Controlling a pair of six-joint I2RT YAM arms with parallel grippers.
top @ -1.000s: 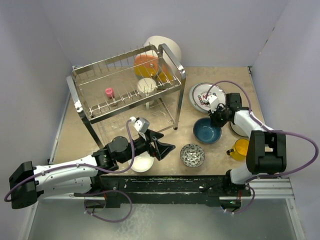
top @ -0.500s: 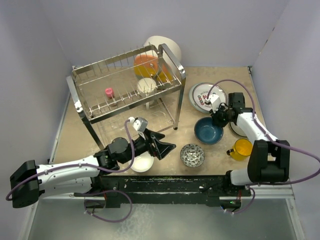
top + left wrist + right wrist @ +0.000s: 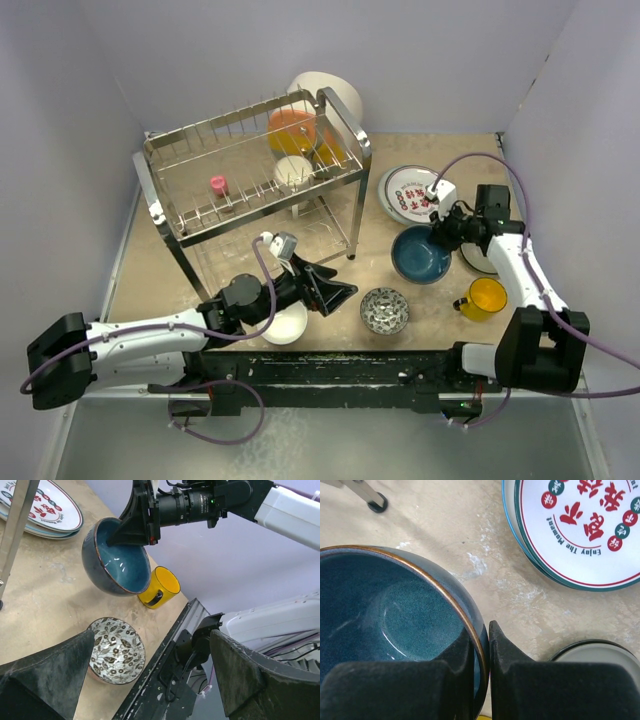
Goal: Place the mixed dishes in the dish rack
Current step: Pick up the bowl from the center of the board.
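My right gripper (image 3: pixel 444 232) (image 3: pixel 487 641) is shut on the rim of the dark blue bowl (image 3: pixel 419 255) (image 3: pixel 395 615), one finger inside and one outside. The bowl hangs tilted above the table in the left wrist view (image 3: pixel 118 562). My left gripper (image 3: pixel 338 290) (image 3: pixel 152 636) is open and empty, high over the table beside the small grey-patterned bowl (image 3: pixel 384 310) (image 3: pixel 116 650). The yellow cup (image 3: pixel 484 296) (image 3: pixel 159 586) stands at the right. The red-lettered plate (image 3: pixel 408 192) (image 3: pixel 585 530) lies on a teal plate. A white bowl (image 3: pixel 286 326) lies under my left arm. The dish rack (image 3: pixel 250 170) stands at the back left.
The rack's upper tier holds orange dishes (image 3: pixel 291 128), a small pink piece (image 3: pixel 218 184) and a white cup (image 3: pixel 293 170). A large white bowl (image 3: pixel 335 92) sits behind the rack. A grey plate (image 3: pixel 592 660) lies right of the blue bowl. A rack leg (image 3: pixel 370 500) stands near.
My right gripper has risen and shifted a little right with the dark blue bowl, which now hangs tilted off the table. My left arm has crept slightly right.
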